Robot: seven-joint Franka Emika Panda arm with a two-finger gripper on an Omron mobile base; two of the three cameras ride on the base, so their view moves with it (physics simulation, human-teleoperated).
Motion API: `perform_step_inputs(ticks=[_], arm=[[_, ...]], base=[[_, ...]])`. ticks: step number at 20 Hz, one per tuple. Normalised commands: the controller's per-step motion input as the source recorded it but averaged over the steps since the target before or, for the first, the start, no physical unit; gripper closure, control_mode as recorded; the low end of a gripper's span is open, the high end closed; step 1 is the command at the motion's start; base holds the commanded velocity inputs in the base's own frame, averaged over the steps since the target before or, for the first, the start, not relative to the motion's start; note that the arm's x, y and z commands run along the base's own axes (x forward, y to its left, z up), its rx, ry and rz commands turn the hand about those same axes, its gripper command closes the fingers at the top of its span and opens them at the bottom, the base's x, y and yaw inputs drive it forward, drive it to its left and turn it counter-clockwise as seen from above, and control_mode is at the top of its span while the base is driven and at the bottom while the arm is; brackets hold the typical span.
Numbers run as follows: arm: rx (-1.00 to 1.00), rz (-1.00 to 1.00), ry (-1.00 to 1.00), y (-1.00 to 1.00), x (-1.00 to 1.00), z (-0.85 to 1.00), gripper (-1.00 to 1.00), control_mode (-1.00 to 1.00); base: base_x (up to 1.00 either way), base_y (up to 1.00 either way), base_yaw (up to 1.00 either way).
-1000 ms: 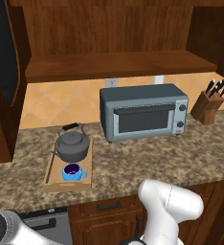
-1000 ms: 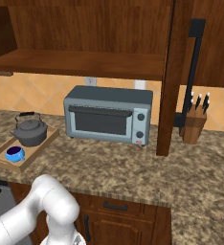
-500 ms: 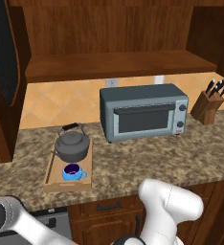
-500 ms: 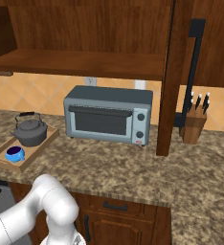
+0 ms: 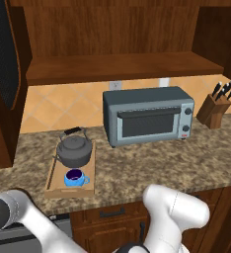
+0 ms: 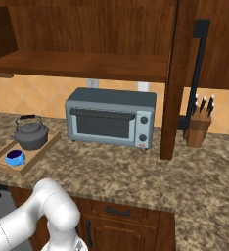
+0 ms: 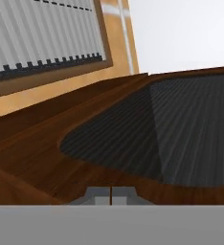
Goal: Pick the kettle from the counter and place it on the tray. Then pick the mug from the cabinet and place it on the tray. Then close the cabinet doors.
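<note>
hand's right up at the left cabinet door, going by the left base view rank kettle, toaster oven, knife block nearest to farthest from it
1. kettle: on the tray, left end of the counter, just beside that door.
2. toaster oven: mid-counter.
3. knife block: far right.
The hand faces the door's mesh up close.

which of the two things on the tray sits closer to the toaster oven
The squat dark grey metal kettle; the small bright blue mug sits at the light wooden tray's front end, farther from the boxy grey-blue toaster oven.
</note>
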Motion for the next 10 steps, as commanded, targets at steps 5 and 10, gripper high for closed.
perform_step_inputs(ticks=[5, 10], arm=[[0.01, -0.08, -0.18, -0.41, 0.01, 0.44, 1.00, -1.00], [0.04, -0.08, -0.14, -0.55, 0.00, 0.46, 1.00, -1.00]], base=[[0.00, 0.00, 0.00], [0.00, 0.00, 0.00]])
